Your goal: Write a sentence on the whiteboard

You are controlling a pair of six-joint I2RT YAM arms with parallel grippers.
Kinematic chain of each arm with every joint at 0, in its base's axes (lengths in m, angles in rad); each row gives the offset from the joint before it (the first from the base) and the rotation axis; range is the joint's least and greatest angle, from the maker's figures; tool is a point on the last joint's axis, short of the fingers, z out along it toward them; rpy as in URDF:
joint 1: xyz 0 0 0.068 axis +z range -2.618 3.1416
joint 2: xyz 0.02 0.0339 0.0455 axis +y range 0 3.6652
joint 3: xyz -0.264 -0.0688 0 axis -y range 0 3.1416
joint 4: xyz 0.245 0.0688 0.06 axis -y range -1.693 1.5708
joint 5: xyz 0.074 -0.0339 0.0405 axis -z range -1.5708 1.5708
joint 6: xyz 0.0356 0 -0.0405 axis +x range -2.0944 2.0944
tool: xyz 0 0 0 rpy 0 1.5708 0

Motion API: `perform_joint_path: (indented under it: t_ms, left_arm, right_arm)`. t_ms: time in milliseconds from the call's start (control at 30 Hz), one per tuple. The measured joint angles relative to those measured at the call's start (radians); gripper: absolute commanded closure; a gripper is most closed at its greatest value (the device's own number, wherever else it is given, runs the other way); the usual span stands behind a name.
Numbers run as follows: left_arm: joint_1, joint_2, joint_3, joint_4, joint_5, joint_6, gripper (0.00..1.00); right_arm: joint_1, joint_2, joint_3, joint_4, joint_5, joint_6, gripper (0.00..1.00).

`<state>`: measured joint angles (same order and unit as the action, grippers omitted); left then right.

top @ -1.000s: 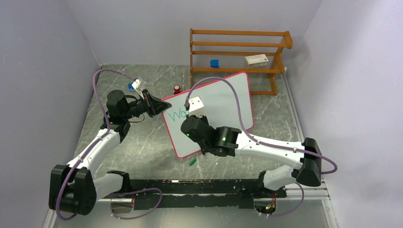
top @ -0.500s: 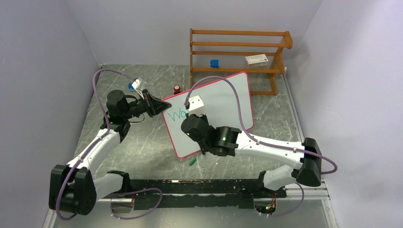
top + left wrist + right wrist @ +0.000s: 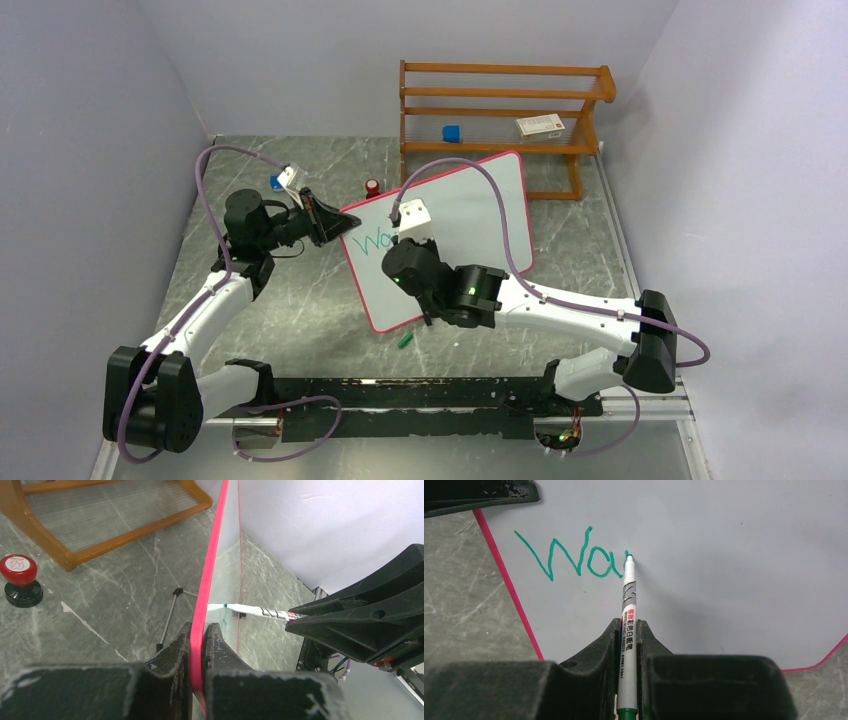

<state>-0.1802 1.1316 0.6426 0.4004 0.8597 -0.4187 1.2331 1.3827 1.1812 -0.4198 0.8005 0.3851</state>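
The whiteboard (image 3: 480,200) stands tilted on the table, white with a thin pink-red frame (image 3: 210,570). My left gripper (image 3: 335,222) is shut on its left edge, and the frame sits pinched between the two fingers (image 3: 199,630). My right gripper (image 3: 627,625) is shut on a white marker (image 3: 628,600) with a green tip. The tip touches the board just after the green letters "Wa" (image 3: 569,555). In the top view the right gripper (image 3: 398,250) is over the board's left half, mostly hidden under its wrist.
A wooden rack (image 3: 500,110) stands behind the board with a blue block (image 3: 451,132) and a white box (image 3: 540,125) on it. A red-topped knob (image 3: 372,187) sits near the board's upper left corner. A small green cap (image 3: 405,340) lies below the board.
The right wrist has crept slightly up and to the right along the board with the marker. The left arm and the board have not moved.
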Motion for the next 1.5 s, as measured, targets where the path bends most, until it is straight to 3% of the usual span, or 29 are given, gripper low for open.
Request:
perform_joint_path:
  t_ms: [1500]
  left_arm:
    - [-0.001,0.000,0.000,-0.002,0.005,0.000,0.95]
  right_arm:
    - [-0.042,-0.072,-0.056,0.019,-0.023,-0.001,1.00]
